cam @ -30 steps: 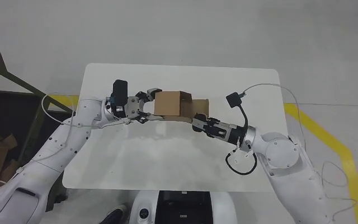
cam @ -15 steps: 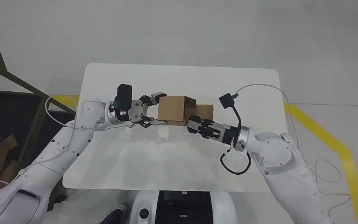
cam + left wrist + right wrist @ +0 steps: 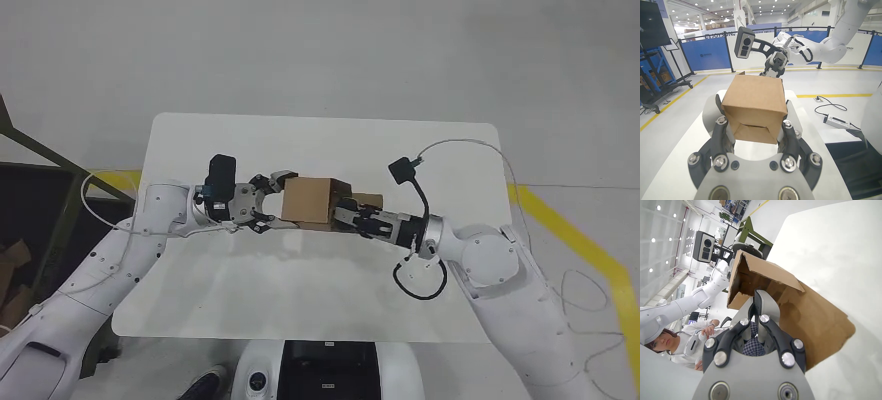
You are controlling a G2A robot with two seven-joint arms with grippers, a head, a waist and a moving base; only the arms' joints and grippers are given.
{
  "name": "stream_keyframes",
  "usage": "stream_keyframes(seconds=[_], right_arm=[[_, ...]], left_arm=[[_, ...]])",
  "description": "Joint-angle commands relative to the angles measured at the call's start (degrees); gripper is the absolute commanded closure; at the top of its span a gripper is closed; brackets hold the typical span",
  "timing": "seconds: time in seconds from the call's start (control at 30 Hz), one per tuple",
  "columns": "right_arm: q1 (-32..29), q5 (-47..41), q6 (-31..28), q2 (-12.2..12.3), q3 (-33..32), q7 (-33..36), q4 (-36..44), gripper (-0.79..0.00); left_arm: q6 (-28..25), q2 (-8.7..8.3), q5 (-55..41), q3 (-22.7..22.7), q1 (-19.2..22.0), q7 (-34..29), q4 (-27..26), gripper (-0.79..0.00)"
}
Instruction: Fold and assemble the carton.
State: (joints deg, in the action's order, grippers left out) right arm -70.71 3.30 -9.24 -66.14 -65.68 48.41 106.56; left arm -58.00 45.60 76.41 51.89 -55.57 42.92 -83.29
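The carton [image 3: 305,200] is held in the air above the middle of the white table [image 3: 300,290], on its side between the two arms, with one open end towards each.

The left gripper [image 3: 753,106] is spread wide. Its fingers [image 3: 789,111] straddle the near open end, one on each side wall, and seem to press on both. From the left wrist, the inside of the carton shows through to folded flaps at the far end.

The right gripper [image 3: 755,294] is at the opposite end with its fingers nearly together and nothing visible between them. Their tips are just inside the opening, beside a short flap [image 3: 736,299]. A long flap [image 3: 819,323] sticks out level in the air on that side and reaches back under the gripper. From the right wrist, the fingers themselves cover much of the carton's interior. From the left wrist, the carton's top hides the right gripper's tips.

A black camera [image 3: 402,170] on a bracket stands over the right wrist, and a thin white cable [image 3: 470,145] arcs away from it. A looped black cable [image 3: 420,285] hangs at the right forearm. Another black camera [image 3: 220,170] sits on the left wrist.

Beyond the table, a yellow line [image 3: 560,230] crosses the grey floor, and a power brick [image 3: 836,121] with its cord lies there. Blue barriers [image 3: 706,55] fence the area, and a dark screen [image 3: 651,24] stands on a wheeled frame.
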Motion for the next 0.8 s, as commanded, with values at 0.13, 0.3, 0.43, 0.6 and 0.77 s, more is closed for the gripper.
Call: stream_keyframes(seconds=[0.13, 0.3, 0.43, 0.6, 0.77], right_arm=[[1.12, -0.04, -0.11, -0.07, 0.45, -1.02, -1.21, 0.000], [0.36, 0.66, 0.50, 0.64, -3.83, -1.41, -1.32, 0.000], [-0.21, 1.68, 1.16, 1.04, -6.17, -2.29, -1.09, 0.000], [0.69, 2.46, 1.36, 0.96, -6.08, -4.98, -2.57, 0.000], [2.56, 2.52, 1.02, 0.66, -4.61, -6.27, -4.09, 0.000]], left_arm=[[0.00, -0.08, -0.68, -0.79, 0.53, -0.16, -0.04, -0.256], [0.00, -0.22, -0.73, -0.92, 0.86, 0.07, 0.64, -0.252], [0.00, -0.38, -0.70, -0.85, 0.78, 0.39, 0.70, -0.256], [0.00, -0.48, -0.67, -0.81, 0.31, 0.33, 0.23, -0.246], [0.00, -0.60, -0.68, -0.71, -0.08, 0.23, -0.42, -0.237]])
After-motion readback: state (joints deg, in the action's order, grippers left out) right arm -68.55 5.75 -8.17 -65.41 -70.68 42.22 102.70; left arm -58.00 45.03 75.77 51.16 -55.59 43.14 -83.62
